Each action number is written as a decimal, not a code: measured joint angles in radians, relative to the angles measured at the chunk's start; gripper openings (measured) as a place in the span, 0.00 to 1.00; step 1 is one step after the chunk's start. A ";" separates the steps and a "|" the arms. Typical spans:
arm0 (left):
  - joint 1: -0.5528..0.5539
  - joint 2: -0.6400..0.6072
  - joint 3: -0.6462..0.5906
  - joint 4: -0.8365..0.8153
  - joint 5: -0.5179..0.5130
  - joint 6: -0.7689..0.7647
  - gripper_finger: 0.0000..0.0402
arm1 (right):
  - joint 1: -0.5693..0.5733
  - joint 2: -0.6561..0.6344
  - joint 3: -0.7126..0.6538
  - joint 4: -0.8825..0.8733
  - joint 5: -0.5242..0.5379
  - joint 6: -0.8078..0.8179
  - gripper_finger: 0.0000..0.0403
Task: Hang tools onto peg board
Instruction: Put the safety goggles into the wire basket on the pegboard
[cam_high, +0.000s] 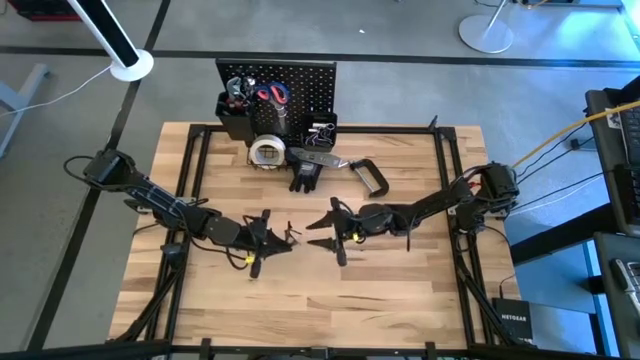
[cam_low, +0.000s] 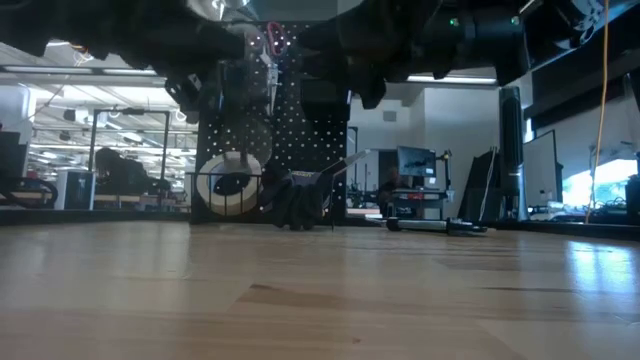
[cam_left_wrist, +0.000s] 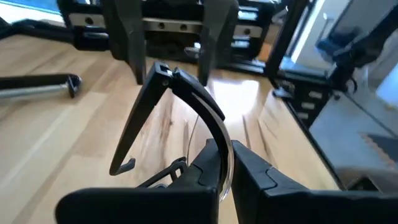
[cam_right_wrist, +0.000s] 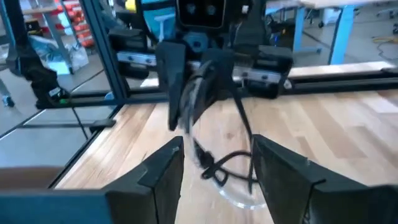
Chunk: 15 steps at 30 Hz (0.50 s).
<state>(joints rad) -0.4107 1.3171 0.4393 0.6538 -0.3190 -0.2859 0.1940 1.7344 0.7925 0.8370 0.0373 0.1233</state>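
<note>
My left gripper (cam_high: 272, 238) is shut on a pair of safety glasses (cam_left_wrist: 186, 106) with a clear lens and black temple arms. It holds them above the middle of the wooden table. My right gripper (cam_high: 322, 232) is open and faces them from the right. Its fingers (cam_right_wrist: 163, 174) stand just short of the glasses (cam_right_wrist: 217, 165) without touching them. The black peg board (cam_high: 290, 85) stands at the far edge with red-handled pliers (cam_high: 272, 95) on it. A pale tape roll (cam_high: 267, 152), black gloves (cam_high: 305, 175), a silver level bar (cam_high: 322, 158) and a black C-clamp (cam_high: 372, 177) lie at its foot. My left gripper pinches the glasses between its two fingers at the clear lens's edge (cam_left_wrist: 225, 163), beside one temple's root. The fingers come level from the table's left. The glasses are lifted clear of the table, and the other temple arm (cam_left_wrist: 138, 121) sticks out and down toward my right gripper.
Black frame rails (cam_high: 190, 180) run along the table's left and right sides. Bare wood lies in front of both grippers toward the near edge. The peg board (cam_low: 300, 130), tape roll (cam_low: 232, 183) and gloves (cam_low: 300, 200) also show in the low view.
</note>
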 joint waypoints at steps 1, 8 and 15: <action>0.002 0.000 0.000 -0.014 0.004 0.002 0.02 | 0.000 0.000 -0.001 -0.011 -0.002 0.000 0.47; 0.038 0.000 0.000 -0.047 0.068 0.005 0.02 | 0.003 0.000 -0.001 -0.036 -0.028 0.000 0.47; 0.078 0.000 0.000 0.031 0.185 0.063 0.01 | 0.003 0.000 0.002 -0.026 -0.056 0.005 0.47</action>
<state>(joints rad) -0.3327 1.3174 0.4393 0.6846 -0.1340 -0.2230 0.1970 1.7344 0.7950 0.8111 -0.0189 0.1280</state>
